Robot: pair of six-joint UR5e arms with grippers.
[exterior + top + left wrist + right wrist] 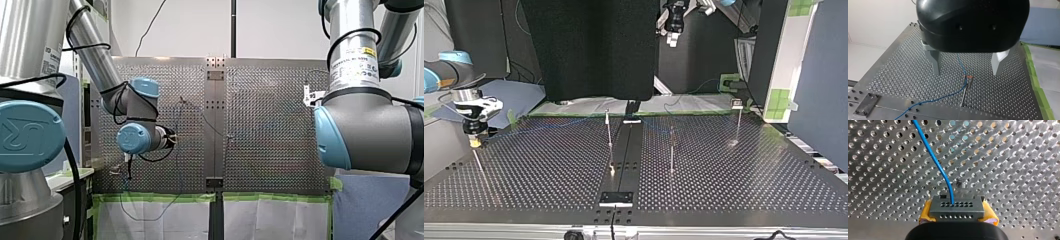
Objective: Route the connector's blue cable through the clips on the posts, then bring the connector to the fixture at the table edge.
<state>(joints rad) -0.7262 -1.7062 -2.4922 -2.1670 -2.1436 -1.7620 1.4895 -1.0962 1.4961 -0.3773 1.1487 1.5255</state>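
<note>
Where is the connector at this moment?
The connector is clamped between the yellow pads of my right gripper, its blue cable running off over the perforated table. In the top view that gripper is at the far left, just above a post.

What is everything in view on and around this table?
perforated table: one, silver, dark strip down its middle.
posts: four, thin metal, upright on the table.
connector: one, grey, held between yellow pads.
blue cable: one, blue, from the connector across the table, passing one post's top.
green tape: strips, green, along a table edge.
blue cloth: one, blue, beside the table.
left gripper: one, black, open above a post.
right gripper: one, shut on the connector.
</note>
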